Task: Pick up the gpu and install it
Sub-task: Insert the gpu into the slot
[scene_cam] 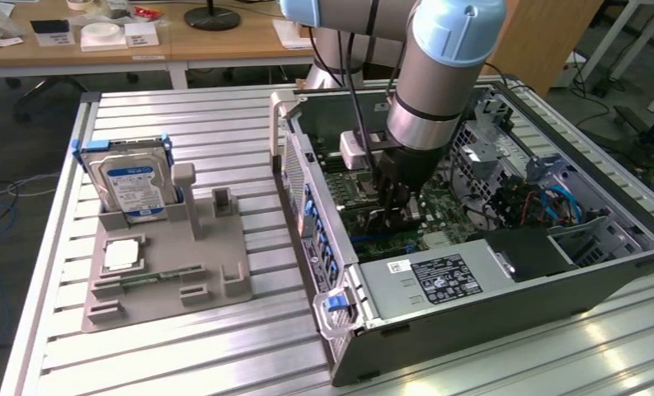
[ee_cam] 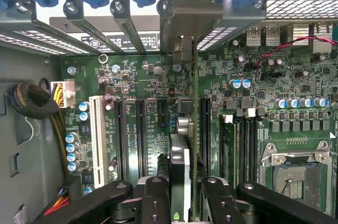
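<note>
Black jaws [ee_cam: 182, 197] are clamped on the gpu [ee_cam: 186, 145], holding it edge-on above the green motherboard [ee_cam: 158, 123], over the long slots, its metal bracket up by the rear openings. So the pickup looks done; seating it in a slot inside the open computer case [scene_cam: 503, 280] on the bench [scene_cam: 195, 346] remains.

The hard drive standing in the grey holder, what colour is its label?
Blue and white. The hard drive shows best in the exterior view.
</note>
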Available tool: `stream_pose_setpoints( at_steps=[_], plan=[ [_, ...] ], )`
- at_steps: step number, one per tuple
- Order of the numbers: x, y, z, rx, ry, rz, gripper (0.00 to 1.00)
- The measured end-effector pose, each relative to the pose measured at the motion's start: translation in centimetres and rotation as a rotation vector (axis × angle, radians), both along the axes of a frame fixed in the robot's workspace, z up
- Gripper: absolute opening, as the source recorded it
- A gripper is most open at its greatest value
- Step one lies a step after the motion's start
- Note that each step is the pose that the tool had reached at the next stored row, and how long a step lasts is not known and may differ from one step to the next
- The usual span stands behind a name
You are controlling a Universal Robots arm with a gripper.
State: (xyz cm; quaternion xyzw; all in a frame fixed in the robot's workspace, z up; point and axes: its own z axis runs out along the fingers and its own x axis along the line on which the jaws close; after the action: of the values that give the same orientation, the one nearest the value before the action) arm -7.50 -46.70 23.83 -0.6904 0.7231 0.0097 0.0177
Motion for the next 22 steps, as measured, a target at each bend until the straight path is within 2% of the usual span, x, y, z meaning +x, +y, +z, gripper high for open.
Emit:
stream_pose_setpoints(
  at_steps=[9, 18, 22],
  plan=[
    [-0.01, 0.05, -0.01, 0.0047, 0.0001, 0.0, 0.28],
    [-0.01, 0.05, 0.22, 0.0049, -0.0004, 0.0, 0.28],
    [-0.01, 0.05, -0.03, 0.0047, -0.0003, 0.0, 0.28]
  ],
)
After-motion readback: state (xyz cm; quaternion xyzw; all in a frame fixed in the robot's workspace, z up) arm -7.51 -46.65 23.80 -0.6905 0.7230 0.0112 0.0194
